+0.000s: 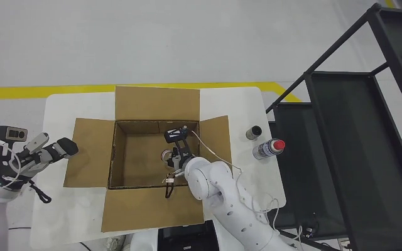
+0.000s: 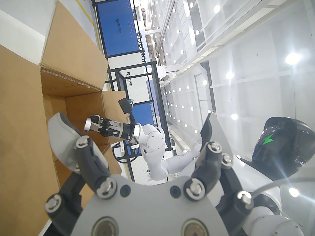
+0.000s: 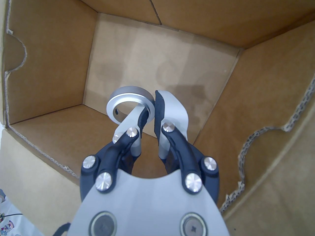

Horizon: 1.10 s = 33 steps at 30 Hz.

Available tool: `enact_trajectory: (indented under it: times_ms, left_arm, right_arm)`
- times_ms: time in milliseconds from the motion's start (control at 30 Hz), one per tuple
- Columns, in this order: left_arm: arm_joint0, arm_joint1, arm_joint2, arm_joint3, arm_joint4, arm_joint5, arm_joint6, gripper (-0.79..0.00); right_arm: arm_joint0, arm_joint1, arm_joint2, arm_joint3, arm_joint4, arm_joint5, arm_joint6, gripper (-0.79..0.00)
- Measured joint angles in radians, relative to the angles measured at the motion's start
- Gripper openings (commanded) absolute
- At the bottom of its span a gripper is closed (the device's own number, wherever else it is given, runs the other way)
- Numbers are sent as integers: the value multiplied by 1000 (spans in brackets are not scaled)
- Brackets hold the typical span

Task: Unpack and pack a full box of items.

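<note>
Right gripper pinches the wall of a metal ring, one finger inside the rim, down in the box at frame centre. Left gripper spread wide, far left. We'd keep the pinch firm and travel vertically, clear of the walls.

Bright industrial hall

A yellow line crosses the pale grey floor behind the white table. A black metal rack stands beside it. Blue partition panels sit under a white ceiling dotted with round lamps.
</note>
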<state>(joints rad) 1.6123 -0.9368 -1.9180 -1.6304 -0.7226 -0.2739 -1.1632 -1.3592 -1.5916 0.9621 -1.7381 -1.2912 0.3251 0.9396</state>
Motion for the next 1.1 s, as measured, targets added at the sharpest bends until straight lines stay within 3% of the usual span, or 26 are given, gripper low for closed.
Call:
enact_trajectory:
  times_ms: [233, 500, 667, 1100]
  left_arm:
    - [0, 0, 0, 0, 0, 0, 0, 0]
    - [0, 0, 0, 0, 0, 0, 0, 0]
    - [0, 0, 0, 0, 0, 0, 0, 0]
    - [0, 0, 0, 0, 0, 0, 0, 0]
  right_arm:
    - [-92, 17, 34, -137, 3, -41, -22, -785]
    - [-338, 60, 158, -470, 18, -130, 18, -785]
    - [-488, 83, 283, -607, 100, -222, -48, -785]
    - [-743, 112, 677, -612, 509, -409, -316, -785]
